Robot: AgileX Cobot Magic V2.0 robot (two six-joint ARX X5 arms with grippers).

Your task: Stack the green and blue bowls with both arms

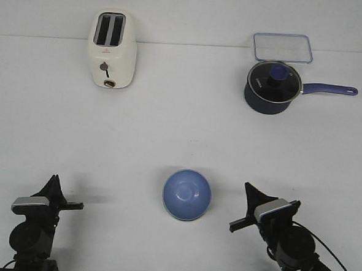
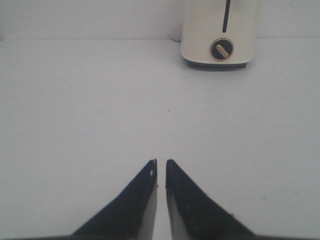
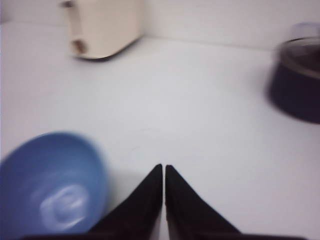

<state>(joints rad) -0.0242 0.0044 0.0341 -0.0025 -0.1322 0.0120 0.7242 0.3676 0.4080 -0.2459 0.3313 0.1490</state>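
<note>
1. Hovering low at the near left, the left tool (image 1: 72, 205) is clenched, its fingers almost touching, grasping nothing.
2. Near right, the right tool (image 1: 240, 224) is likewise clenched and empty.
3. Between them, nearer the right tool, the blue bowl (image 1: 186, 194) sits upright on the worktop (image 1: 181, 129).
4. Far back stand a toaster (image 1: 113, 49) and a saucepan (image 1: 271, 87).

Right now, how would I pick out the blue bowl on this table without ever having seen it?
Start from the white table: the toaster and the lidded saucepan stand along its far side. On the near side, between the two arms, sits the blue bowl. It is the only open, handleless round dish, a lighter blue than the saucepan.
</note>
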